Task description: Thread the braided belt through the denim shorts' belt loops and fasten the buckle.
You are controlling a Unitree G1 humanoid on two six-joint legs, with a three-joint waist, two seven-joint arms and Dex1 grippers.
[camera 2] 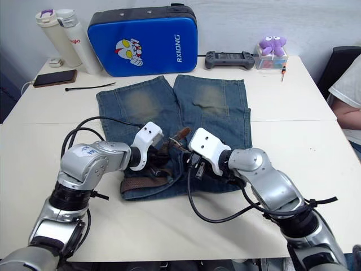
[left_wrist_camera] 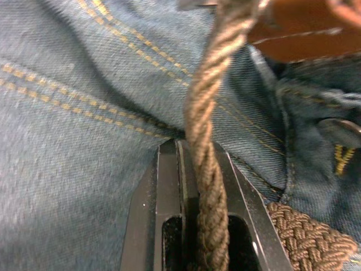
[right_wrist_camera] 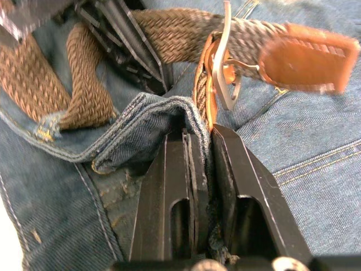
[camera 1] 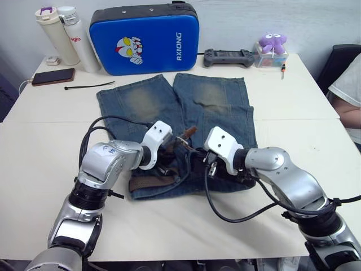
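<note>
The denim shorts (camera 1: 186, 107) are lying flat on the worktop (camera 1: 293, 141), legs pointing far, waistband near, with both arms working at the waistband's middle. The left gripper (left_wrist_camera: 197, 169) is pinching the braided belt (left_wrist_camera: 206, 113), its fingers closed tight on the strap, which is running lengthwise out between them toward the buckle (right_wrist_camera: 225, 62). The right gripper (right_wrist_camera: 206, 147) is clamping a fold of waistband denim, possibly with a belt edge; its fingers are nearly closed. The buckle is sitting just beyond the right fingers, the leather tip (right_wrist_camera: 307, 56) already passing through its frame. The belt's long axis is lying left-right along the waistband. Judgement: fastening is under way, and the right arm is nearer the buckle.
</note>
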